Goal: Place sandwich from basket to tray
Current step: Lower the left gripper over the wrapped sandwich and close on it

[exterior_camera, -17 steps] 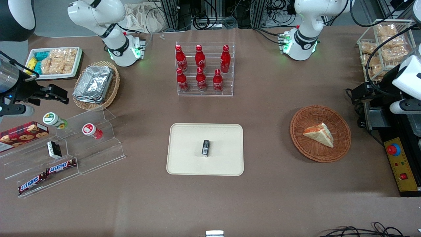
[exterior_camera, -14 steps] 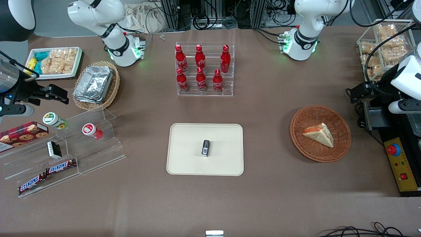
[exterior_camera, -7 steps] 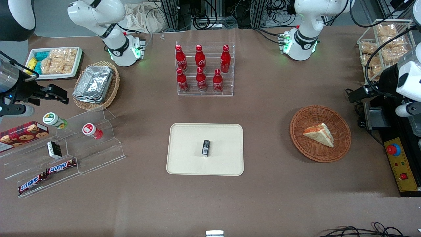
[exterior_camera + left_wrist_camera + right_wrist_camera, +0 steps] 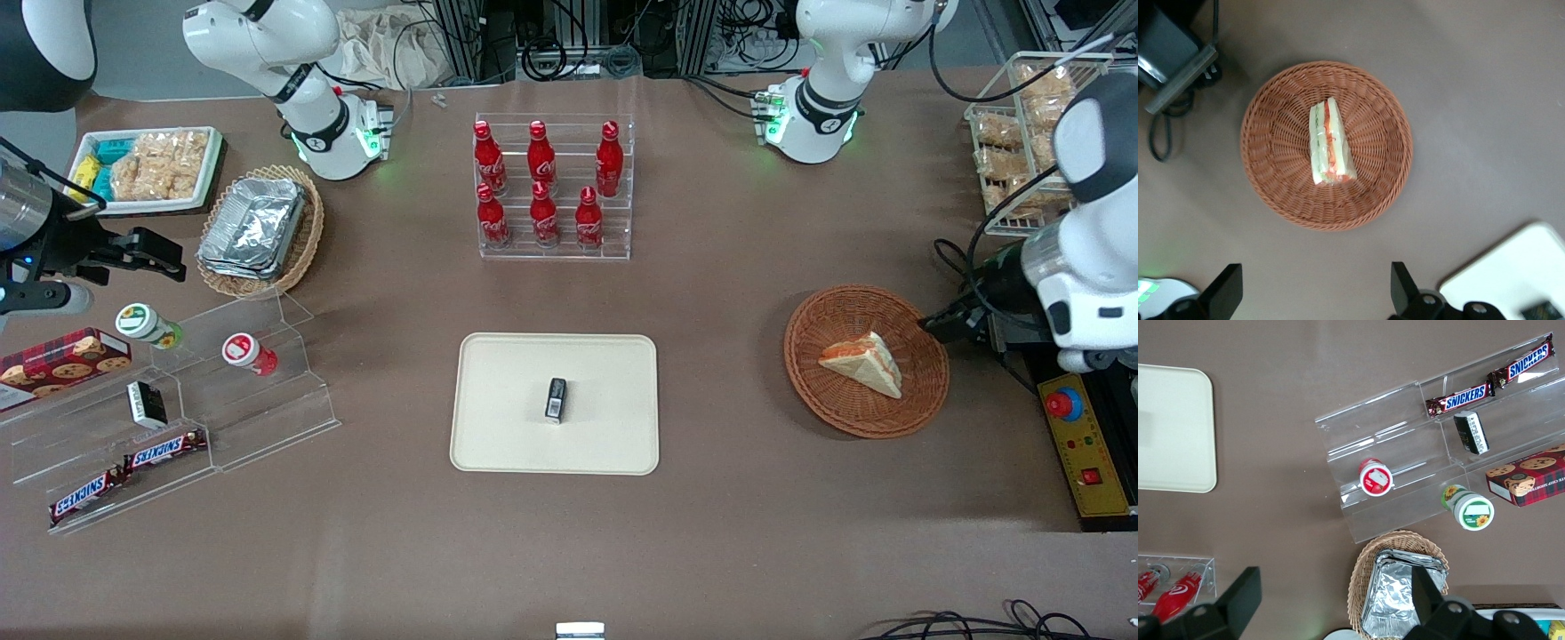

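The sandwich [image 4: 862, 364] lies in the round brown basket [image 4: 925, 391] toward the working arm's end of the table, with nothing on or against it. The cream tray [image 4: 507, 444] sits well apart toward the table's middle, and a small dark packet [image 4: 556, 398] lies on it. A clear rack of red bottles [image 4: 544, 188] stands farther from the front camera than the tray.

The gripper [image 4: 1317, 293] hangs above the table just beside the basket, its fingers [image 4: 1228, 288] spread wide with nothing between them. In the front view the arm's white body leaves most of it in sight, and its dark fingers show at the basket's rim.

The wrist view shows the sandwich [image 4: 1329, 143] edge-on, its red and green layers plain, inside the basket [image 4: 1271, 193], and only a corner of the tray [image 4: 1501, 270].
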You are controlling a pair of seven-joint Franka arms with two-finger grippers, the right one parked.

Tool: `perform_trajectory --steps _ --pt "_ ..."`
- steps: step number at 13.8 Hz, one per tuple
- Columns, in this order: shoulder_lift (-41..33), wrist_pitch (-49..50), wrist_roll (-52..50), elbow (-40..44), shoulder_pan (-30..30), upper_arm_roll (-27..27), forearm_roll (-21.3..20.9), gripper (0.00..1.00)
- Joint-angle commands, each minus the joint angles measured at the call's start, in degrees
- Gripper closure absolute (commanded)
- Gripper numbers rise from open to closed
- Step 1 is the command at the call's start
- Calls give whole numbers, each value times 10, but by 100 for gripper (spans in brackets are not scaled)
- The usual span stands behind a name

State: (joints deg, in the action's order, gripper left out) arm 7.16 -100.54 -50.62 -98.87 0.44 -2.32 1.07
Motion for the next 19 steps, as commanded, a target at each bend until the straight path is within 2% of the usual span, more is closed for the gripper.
perform_trajectory --steps 1,5,12,15,16,17,18,19 --pt "-6 -92 -95 -87 3 1 -1 0" --pt "46 -185 -203 -133 3 1 -3 0" --pt "80 -358 -240 -250 3 7 -3 0" --pt "100 -371 -238 -251 3 8 -5 1" --pt "102 -371 -238 -251 3 9 -14 17" --pt "104 -371 -238 -251 3 9 -19 46" --pt "108 -371 -238 -250 4 9 -20 83" --pt "109 -371 -237 -248 4 9 -20 100"
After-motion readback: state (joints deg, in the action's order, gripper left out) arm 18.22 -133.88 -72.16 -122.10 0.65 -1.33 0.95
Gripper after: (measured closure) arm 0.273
